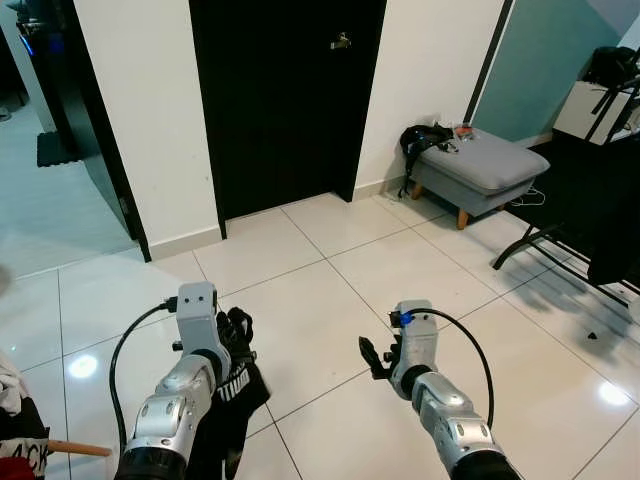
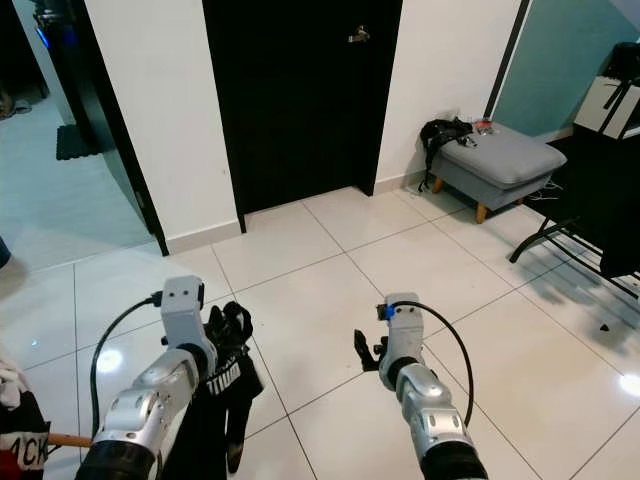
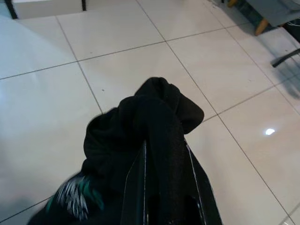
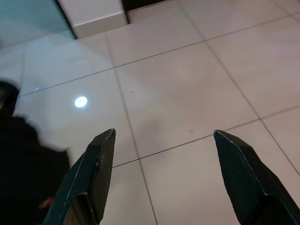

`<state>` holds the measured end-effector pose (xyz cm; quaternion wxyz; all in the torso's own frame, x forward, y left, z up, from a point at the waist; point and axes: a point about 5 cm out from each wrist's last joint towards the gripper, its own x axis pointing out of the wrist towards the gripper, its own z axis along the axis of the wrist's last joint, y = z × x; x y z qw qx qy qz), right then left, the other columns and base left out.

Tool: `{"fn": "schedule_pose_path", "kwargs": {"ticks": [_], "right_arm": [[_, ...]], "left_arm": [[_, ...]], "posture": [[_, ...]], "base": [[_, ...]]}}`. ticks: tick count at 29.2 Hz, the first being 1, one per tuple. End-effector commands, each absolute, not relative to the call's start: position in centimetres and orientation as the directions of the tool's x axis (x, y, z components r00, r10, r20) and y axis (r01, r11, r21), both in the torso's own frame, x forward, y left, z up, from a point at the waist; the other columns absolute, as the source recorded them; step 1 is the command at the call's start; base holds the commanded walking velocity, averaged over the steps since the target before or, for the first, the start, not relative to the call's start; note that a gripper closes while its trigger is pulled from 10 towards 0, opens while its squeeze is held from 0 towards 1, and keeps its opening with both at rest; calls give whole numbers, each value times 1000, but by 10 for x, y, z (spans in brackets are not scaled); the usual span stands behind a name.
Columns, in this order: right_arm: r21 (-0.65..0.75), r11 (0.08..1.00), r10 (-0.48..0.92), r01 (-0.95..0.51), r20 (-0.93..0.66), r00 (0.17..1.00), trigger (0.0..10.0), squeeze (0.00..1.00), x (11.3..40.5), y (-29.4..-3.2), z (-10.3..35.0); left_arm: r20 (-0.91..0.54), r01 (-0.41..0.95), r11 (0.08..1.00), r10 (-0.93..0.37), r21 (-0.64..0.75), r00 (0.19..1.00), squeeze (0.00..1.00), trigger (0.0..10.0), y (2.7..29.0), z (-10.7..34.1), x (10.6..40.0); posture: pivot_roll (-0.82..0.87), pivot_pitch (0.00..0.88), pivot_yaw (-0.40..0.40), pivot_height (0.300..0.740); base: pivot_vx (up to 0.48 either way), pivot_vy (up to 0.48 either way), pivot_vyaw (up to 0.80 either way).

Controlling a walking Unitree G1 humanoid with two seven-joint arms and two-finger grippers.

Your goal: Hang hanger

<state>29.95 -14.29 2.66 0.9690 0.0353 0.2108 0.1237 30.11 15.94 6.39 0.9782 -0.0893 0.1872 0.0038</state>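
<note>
1. My left gripper (image 3: 164,187) has its fingers pinched on a bunched black garment with white lettering (image 1: 235,385), held above the floor at about 7 o'clock in my view. I cannot make out a hanger inside the cloth.
2. My right gripper (image 4: 173,183) hangs at about 5 o'clock, its two black fingers (image 4: 96,173) spread wide, holding nothing, over bare tile.
3. The glossy white tiled floor (image 1: 400,270) lies open from my arms up to the wall.
4. Edges: one tall black door (image 1: 285,100) at 12 o'clock, one grey padded footstool on wooden legs (image 1: 480,170) at 2 o'clock, one black metal rack base (image 1: 545,245) at 3 o'clock.
5. One wooden stick end (image 1: 80,449) pokes in at 8 o'clock, beside a heap of cloth (image 1: 15,420).
</note>
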Motion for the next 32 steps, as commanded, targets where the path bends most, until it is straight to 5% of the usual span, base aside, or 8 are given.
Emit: {"fn": "schedule_pose_path", "kwargs": {"ticks": [1, 32], "right_arm": [[109, 959, 284, -262, -395, 874, 10000, 0, 299, -137, 27], [81, 964, 265, -252, -360, 895, 10000, 0, 301, -146, 33]], "left_arm": [[-342, -35, 988, -18, -148, 939, 0, 10000, 162, 66, 299], [-267, 40, 990, -75, -136, 961, 0, 10000, 147, 84, 303]], "posture": [[68, 0, -59, 740], [40, 4, -34, 740]], "base": [[0, 0, 0], [317, 0, 0]]}}
